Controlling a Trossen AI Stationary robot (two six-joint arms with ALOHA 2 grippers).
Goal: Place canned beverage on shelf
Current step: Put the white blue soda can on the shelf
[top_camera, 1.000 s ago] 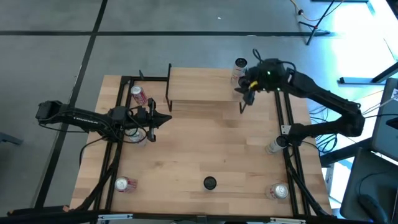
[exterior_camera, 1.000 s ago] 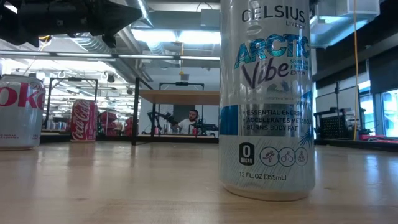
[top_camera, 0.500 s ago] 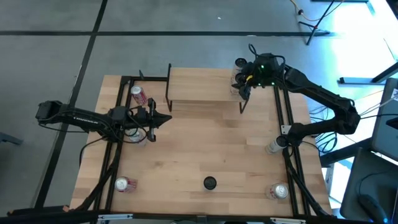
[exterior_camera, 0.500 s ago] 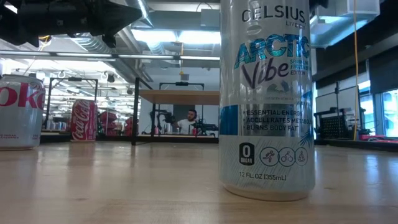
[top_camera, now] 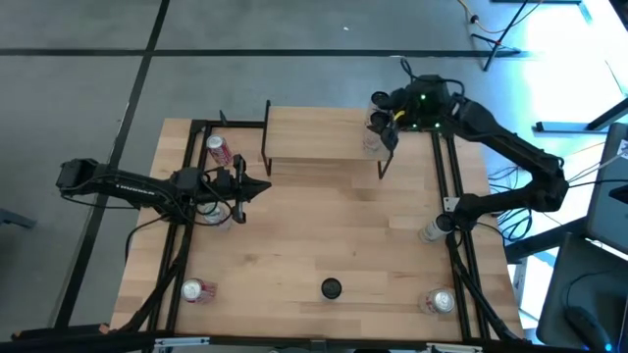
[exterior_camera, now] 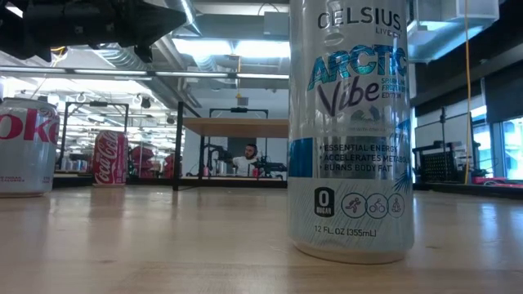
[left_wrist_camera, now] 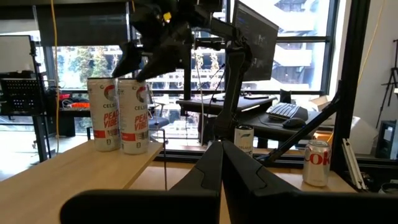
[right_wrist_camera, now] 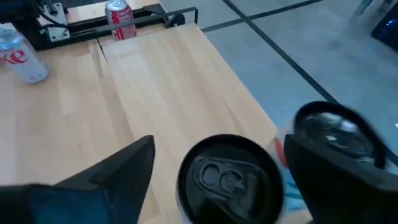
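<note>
The shelf (top_camera: 314, 132) stands at the table's far middle, a light plank on black legs. Two white Celsius cans (left_wrist_camera: 102, 115) (left_wrist_camera: 135, 116) stand upright side by side at its right end. My right gripper (top_camera: 389, 122) hovers open just above them. In the right wrist view its fingers (right_wrist_camera: 115, 171) stand on either side of one can's black top (right_wrist_camera: 229, 180), and the other can (right_wrist_camera: 336, 134) is beside it. My left gripper (top_camera: 261, 186) is shut and empty at the table's left.
A red can (top_camera: 218, 149) stands near the shelf's left legs. More cans stand under my left arm (top_camera: 220, 213), at near left (top_camera: 196, 290), near right (top_camera: 439, 301) and right (top_camera: 432, 230). A tall Celsius can (exterior_camera: 351, 131) stands close before the low camera.
My right gripper has moved toward the table's far edge, only slightly, staying by the two cans at the shelf's right end.
</note>
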